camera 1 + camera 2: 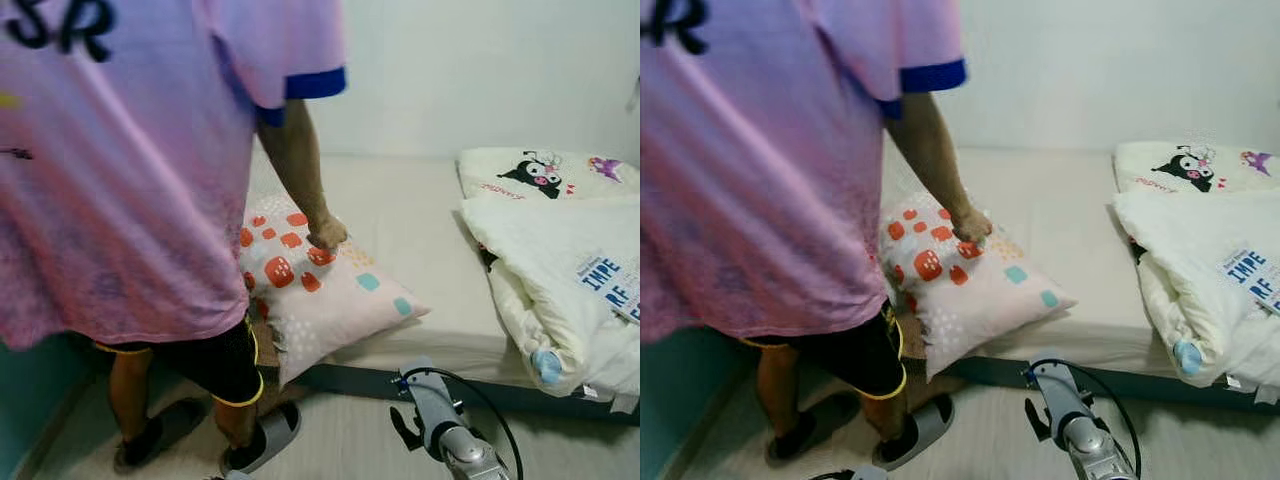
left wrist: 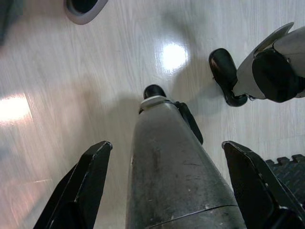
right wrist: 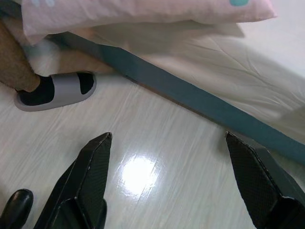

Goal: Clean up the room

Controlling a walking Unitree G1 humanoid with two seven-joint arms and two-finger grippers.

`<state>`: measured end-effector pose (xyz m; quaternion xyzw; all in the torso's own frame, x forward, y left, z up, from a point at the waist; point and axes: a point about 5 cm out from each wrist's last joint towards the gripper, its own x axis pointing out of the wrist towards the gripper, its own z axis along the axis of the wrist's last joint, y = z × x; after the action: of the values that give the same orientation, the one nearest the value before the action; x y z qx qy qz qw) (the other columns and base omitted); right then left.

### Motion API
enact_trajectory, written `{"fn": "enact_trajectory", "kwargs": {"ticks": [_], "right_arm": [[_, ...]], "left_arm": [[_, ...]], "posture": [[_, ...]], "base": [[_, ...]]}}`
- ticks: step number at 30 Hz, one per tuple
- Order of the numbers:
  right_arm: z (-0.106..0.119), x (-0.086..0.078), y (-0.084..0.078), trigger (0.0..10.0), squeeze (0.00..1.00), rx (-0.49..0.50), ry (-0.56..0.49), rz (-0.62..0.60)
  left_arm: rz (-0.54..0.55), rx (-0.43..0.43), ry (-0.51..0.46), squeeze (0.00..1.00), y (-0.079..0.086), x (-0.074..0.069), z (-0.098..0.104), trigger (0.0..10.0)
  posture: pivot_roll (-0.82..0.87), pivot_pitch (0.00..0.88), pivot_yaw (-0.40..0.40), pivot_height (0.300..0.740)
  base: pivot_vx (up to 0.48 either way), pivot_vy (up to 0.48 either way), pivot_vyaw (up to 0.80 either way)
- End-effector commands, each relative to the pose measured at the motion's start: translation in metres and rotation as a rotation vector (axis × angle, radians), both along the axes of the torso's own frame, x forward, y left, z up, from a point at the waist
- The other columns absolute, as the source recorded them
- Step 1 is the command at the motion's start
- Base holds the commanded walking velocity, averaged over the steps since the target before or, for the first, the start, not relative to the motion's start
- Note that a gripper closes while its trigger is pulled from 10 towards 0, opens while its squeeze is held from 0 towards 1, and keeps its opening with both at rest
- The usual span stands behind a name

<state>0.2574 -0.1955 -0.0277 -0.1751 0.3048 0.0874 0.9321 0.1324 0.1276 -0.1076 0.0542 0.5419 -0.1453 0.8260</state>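
one pillow (image 1: 325, 285) lay on the mattress (image 1: 420, 230) edge under a person's hand (image 1: 326, 232); we kept our right gripper (image 3: 167, 186) spread wide over the floor (image 3: 157, 143) just below it.

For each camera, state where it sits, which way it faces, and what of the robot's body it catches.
Left and right eye views: on the head, looking forward and down at a person pressing a pillow on the bed; right arm low in frame.
Left wrist view: looks down at the floor past the open left end effector; robot's leg between.
Right wrist view: open right end effector faces the floor and bed edge.
Shared: pillow, person's slipper.
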Motion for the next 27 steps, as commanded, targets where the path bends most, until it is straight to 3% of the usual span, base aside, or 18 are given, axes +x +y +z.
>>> {"fn": "enact_trajectory", "kwargs": {"ticks": [1, 8, 12, 27], "right_arm": [[0.0, 0.0, 0.002, 10.0, 0.0, 0.007, 0.0, 0.016], [0.0, 0.0, 0.002, 10.0, 0.0, 0.017, 0.001, 0.016], [0.001, 0.001, 0.002, 10.0, 0.0, 0.022, 0.001, 0.013], [0.001, 0.002, 0.002, 10.0, 0.0, 0.026, 0.001, 0.012]], "left_arm": [[0.001, 0.011, 0.03, 0.0, 0.0, -0.009, -0.003, 10.0], [-0.001, 0.008, 0.039, 0.0, -0.004, -0.014, -0.004, 10.0], [-0.005, 0.007, 0.061, 0.0, -0.01, -0.03, -0.008, 10.0], [0.002, 0.021, 0.076, 0.0, -0.004, -0.036, -0.01, 10.0]], "posture": [[-0.21, 0.0, 0.013, 0.74], [-0.21, 0.0, 0.017, 0.74], [-0.21, 0.0, 0.016, 0.74], [-0.21, 0.0, 0.016, 0.74]], "base": [[0.0, 0.0, 0.0], [0.0, 0.0, 0.0], [0.0, 0.0, 0.0], [0.0, 0.0, 0.0]]}}
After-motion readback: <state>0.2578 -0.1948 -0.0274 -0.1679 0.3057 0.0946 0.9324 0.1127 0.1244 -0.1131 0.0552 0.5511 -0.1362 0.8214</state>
